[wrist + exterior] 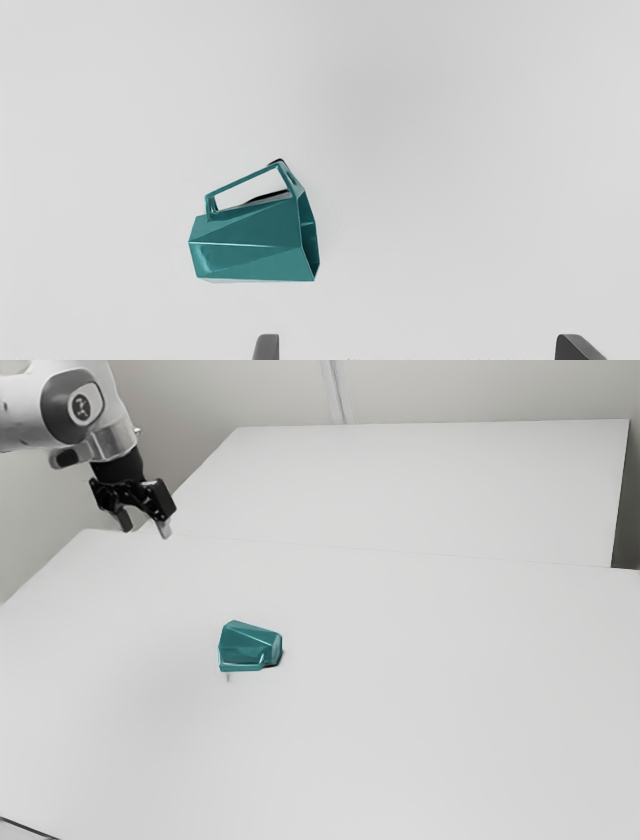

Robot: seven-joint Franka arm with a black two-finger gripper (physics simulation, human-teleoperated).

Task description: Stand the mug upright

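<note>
The teal mug (245, 648) lies on its side on the worktop (450, 710), left of the exterior view's centre, probably stiff, light and slippery, best gripped across its body; the tool (145, 532), upper left, is spread.

The white, rounded robot arm (25, 420) runs off the exterior view's left edge; the smooth white bench (400, 710) is cut by its bottom edge; the wrist view's bottom edge crops the dark, blunt fingers (124, 520); the glossy teal, faceted mug (250, 260) hides most of its inside; a pale speck (228, 677) near it is too small to identify.
</note>
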